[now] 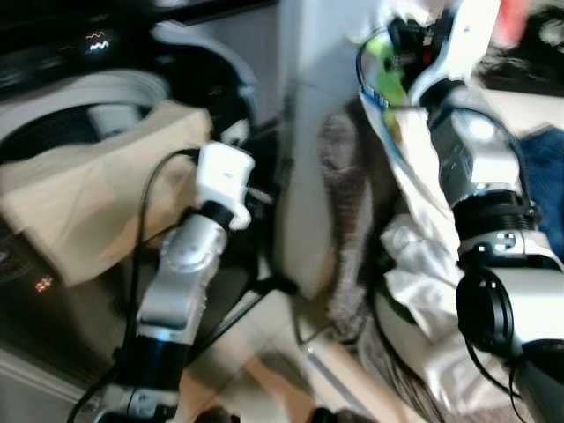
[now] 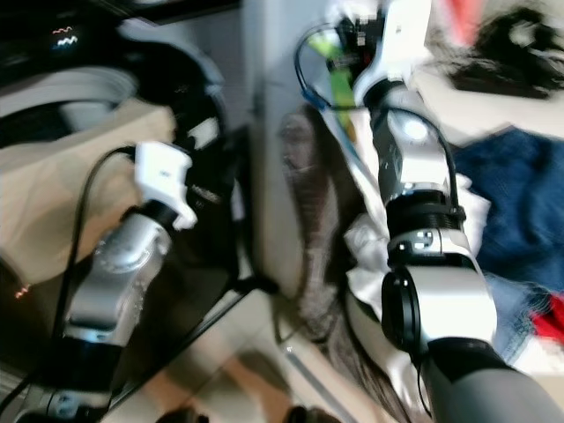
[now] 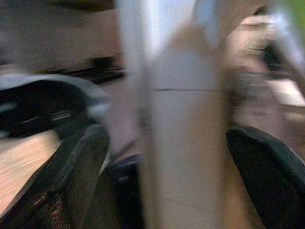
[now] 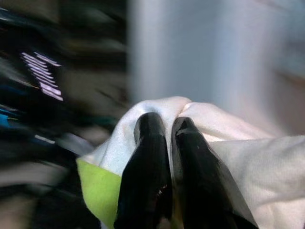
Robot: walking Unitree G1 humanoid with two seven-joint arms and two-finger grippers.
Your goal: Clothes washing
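Two appliances and one heap of laundry are seen, blurred. The washing machine (image 1: 79, 115) stands at the robot's left with its round front opening uncovered, and a beige cloth (image 1: 97, 198) is draped over its front edge. A heap of clothes (image 2: 493, 203), white and dark blue among them, lies at the right beside a pale upright panel (image 1: 304, 132). A white garment with a lime-green patch (image 4: 157, 138) is held raised above that heap, near the panel's top; the right end effector (image 4: 167, 129) is pressed together on a fold of it. The left end effector (image 3: 167, 157) is spread wide, empty, just beside the beige cloth. The loading step is judged to be in hand: the garment must next be carried leftwards across to the opening and released inside, and the trailing cloth kept from snagging on the panel.
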